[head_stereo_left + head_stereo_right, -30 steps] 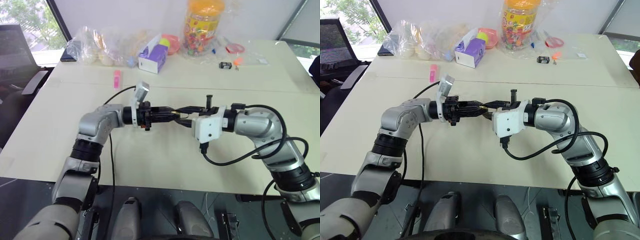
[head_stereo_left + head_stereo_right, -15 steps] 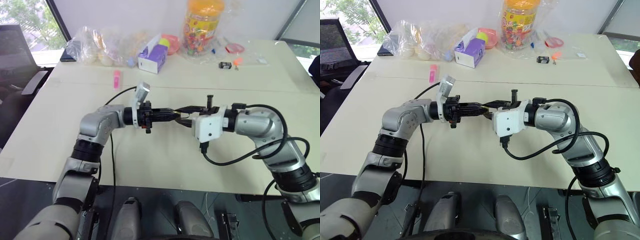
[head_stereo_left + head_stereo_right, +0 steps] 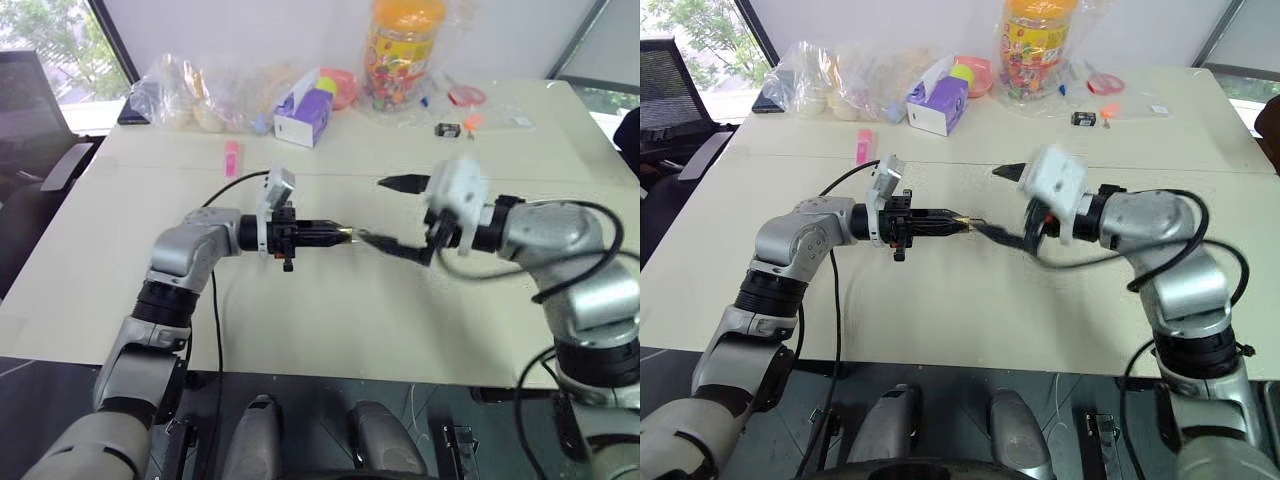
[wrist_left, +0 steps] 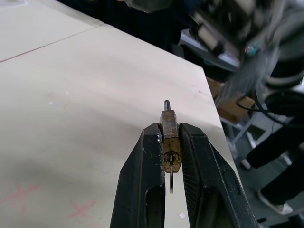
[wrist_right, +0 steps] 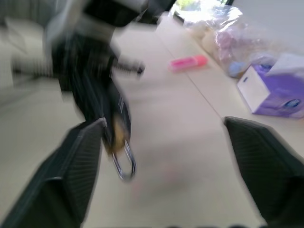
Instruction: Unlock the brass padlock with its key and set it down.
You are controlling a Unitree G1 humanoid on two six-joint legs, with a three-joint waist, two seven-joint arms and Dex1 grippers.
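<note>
The left claw [image 4: 172, 156] is pinching the brass padlock [image 4: 169, 137] between its two black fingertips, held level above the surface [image 3: 330, 320] with its fingers pressed against the lock's flat sides. In the left wrist view the key [image 4: 170, 178] is sitting in the keyhole at the near end of the padlock, its thin silvery blade hanging out of the lock body between the fingers, while the tip of the shackle is poking out at the far end of the padlock. In the right wrist view the shackle is showing as a thin silvery loop hanging below the padlock. The right claw [image 3: 395, 215] is standing just beside the padlock with its fingers spread wide, one finger reaching close to the padlock's end and the other raised well apart from it, and it is gripping nothing. Beyond the padlock, toward the far edge of the surface, a pink marker [image 3: 232, 157] is lying flat. Farther from the padlock still, a purple tissue box [image 3: 305, 110] is sitting beside a heap of clear plastic bags [image 3: 190, 95], and a tall clear jar with an orange lid [image 3: 405, 45] is standing near them. A small black-and-silver object [image 3: 449, 129] is resting near the jar, well apart from the padlock.
</note>
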